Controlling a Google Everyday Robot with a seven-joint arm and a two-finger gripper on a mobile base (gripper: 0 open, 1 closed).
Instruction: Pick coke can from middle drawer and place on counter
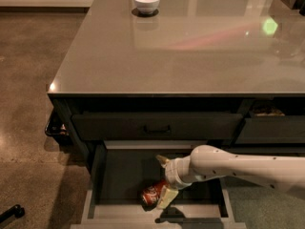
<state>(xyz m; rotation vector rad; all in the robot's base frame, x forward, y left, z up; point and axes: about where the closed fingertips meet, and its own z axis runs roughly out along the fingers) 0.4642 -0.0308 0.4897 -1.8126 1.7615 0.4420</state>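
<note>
The coke can [152,194] lies on its side on the dark bottom of the open middle drawer [119,175], near its front rim. My gripper [164,179] reaches into the drawer from the right on a white arm. It is open, with one finger toward the back of the drawer and the other finger [167,197] right against the can's right end. The can is not gripped. The glossy grey-beige counter [181,51] tops the cabinet above the drawer.
A white bowl [146,2] stands at the far edge of the counter. A closed drawer front with a black bar handle [157,127] sits just above the open drawer. A green light spot [269,26] reflects on the counter's right. Brown floor lies to the left.
</note>
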